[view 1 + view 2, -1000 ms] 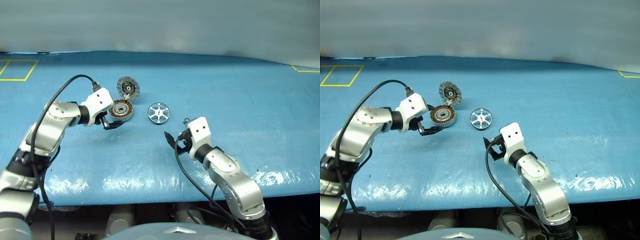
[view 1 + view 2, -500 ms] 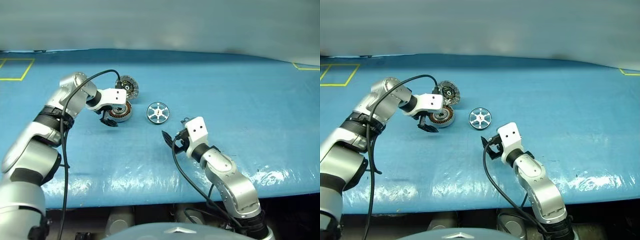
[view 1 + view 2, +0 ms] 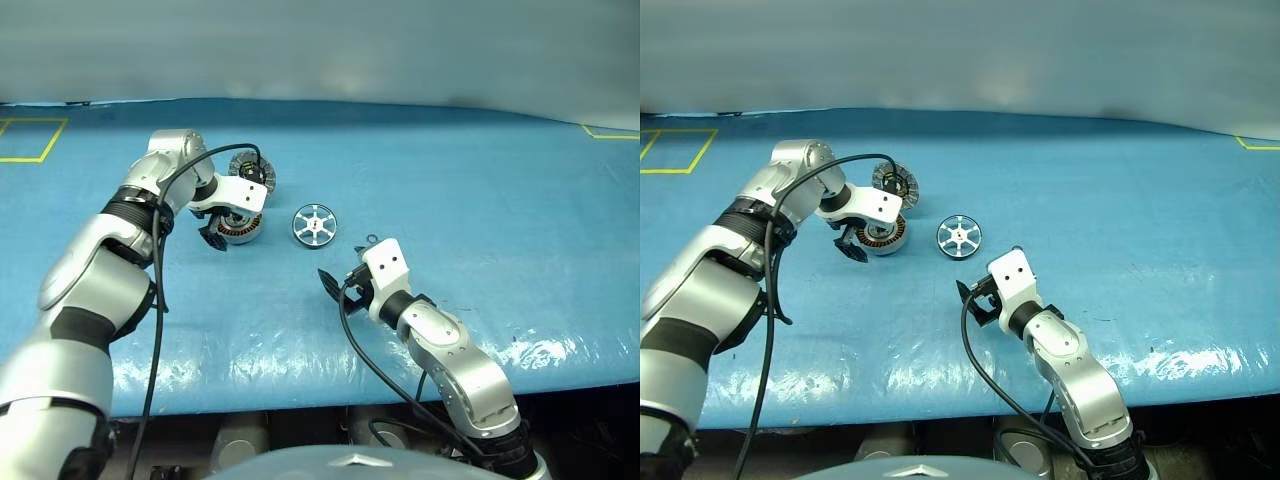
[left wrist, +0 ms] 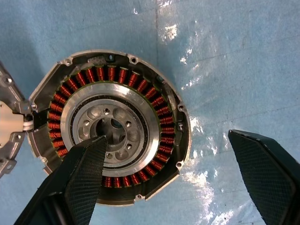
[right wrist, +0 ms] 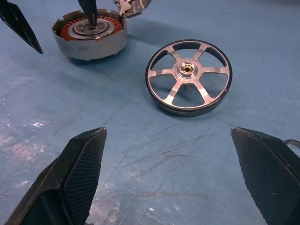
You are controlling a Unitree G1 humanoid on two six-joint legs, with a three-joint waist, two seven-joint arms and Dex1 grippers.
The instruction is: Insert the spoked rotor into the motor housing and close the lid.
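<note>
Left eye view: a blue worktop (image 3: 480, 200) carried three motor parts, with both robot arms reaching over them. The motor housing (image 3: 240, 226), a squat grey cup with a copper winding ring and a silver centre, sat left of the middle. Its lid (image 3: 252, 169) stood tilted up at the housing's far edge, joined to it there, dark patterned face toward the camera. The spoked rotor (image 3: 315, 225) lay flat on the worktop just right of the housing, apart from it, its six spokes and central hub plain to see.

The left gripper (image 3: 222, 233) pointed steeply down over the housing with its jaws wide and holding nothing. In the left wrist view, one finger (image 4: 84, 178) stood over the silver centre of the housing (image 4: 140, 122), while the other hung over bare worktop beyond the rim. Whether either finger touched the metal could not be told.

The right gripper (image 3: 338, 284) hovered low over the worktop, near of the rotor and well short of it, pointing toward the parts. Its jaws too stood wide and empty; the right wrist view showed the rotor (image 5: 188, 77) lying between and beyond the two fingers, with the housing (image 5: 89, 38) farther off. A tiny dark ring (image 3: 371, 239) lay on the worktop just beyond the right wrist.
</note>
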